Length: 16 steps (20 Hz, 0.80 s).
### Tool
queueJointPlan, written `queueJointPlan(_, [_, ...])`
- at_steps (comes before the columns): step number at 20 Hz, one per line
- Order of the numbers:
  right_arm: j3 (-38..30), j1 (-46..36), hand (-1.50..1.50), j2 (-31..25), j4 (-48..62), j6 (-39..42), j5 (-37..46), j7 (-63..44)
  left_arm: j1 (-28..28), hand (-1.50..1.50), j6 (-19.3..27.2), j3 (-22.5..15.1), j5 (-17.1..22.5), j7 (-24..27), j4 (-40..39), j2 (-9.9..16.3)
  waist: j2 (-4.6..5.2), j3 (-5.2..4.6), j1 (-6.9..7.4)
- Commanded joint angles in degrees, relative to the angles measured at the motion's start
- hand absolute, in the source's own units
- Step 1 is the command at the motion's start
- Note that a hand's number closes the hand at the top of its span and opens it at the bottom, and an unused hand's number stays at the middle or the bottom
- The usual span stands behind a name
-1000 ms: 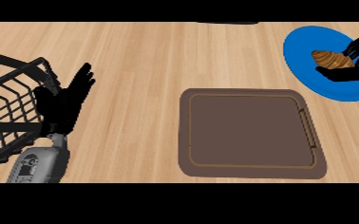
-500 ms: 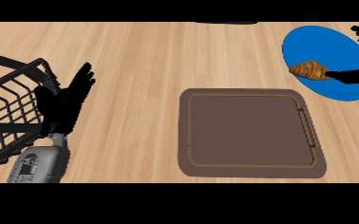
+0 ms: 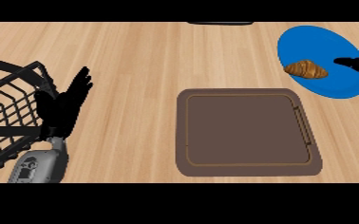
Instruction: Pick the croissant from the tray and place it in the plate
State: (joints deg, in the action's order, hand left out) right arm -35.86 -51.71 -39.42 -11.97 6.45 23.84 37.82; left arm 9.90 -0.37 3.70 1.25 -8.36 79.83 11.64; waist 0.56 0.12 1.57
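Head view: golden-brown croissant (image 3: pixel 306 69) lies on the round blue plate (image 3: pixel 308 42), just left of the right hand (image 3: pixel 348 62), whose fingers I cannot tell; left hand (image 3: pixel 64 105) rests, fingers straight, beside a black wire basket (image 3: pixel 20 105)

There is one croissant (image 3: pixel 306 69). It lies on one blue plate (image 3: pixel 308 44) at about two o'clock. There is one brown tray (image 3: pixel 245 134) at about four o'clock. There is one black wire basket (image 3: pixel 15 105) at nine o'clock. Two black hands show: the left hand (image 3: pixel 64 106) near the basket, and a bit of the right hand (image 3: pixel 347 62) at the three o'clock edge. All sit on one wooden surface (image 3: pixel 154 57).
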Motion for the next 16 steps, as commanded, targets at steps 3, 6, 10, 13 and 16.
queueJointPlan(3, [-3.3,0.1,-1.5,-4.6,3.9,13.8,-4.5,-4.5,-0.6,0.0,1.1,0.1,-0.4,1.1,0.1,-1.2,0.34,0.06,0.36])
queueJointPlan(6, [-3.1,3.2,-1.5,-4.8,3.3,15.9,-4.9,-1.8,1.2,0.0,-1.4,1.3,1.6,-2.2,1.2,1.0,0.36,0.09,0.53])
queueJointPlan(10, [-3.2,5.5,-1.5,-6.0,2.2,16.7,-5.0,2.1,0.9,0.0,1.2,-0.8,-1.5,1.6,-1.3,-2.0,0.65,0.14,0.65])
queueJointPlan(13, [-3.6,6.1,-1.5,-7.2,2.7,17.4,-5.5,1.8,3.2,0.0,-0.5,1.5,1.0,-2.3,0.0,0.4,0.74,0.19,1.08])
queueJointPlan(16, [-3.5,8.0,-1.5,-7.7,2.5,17.3,-5.4,3.6,0.6,0.0,-0.8,0.2,-0.1,-0.3,0.9,0.0,0.67,0.22,1.39])
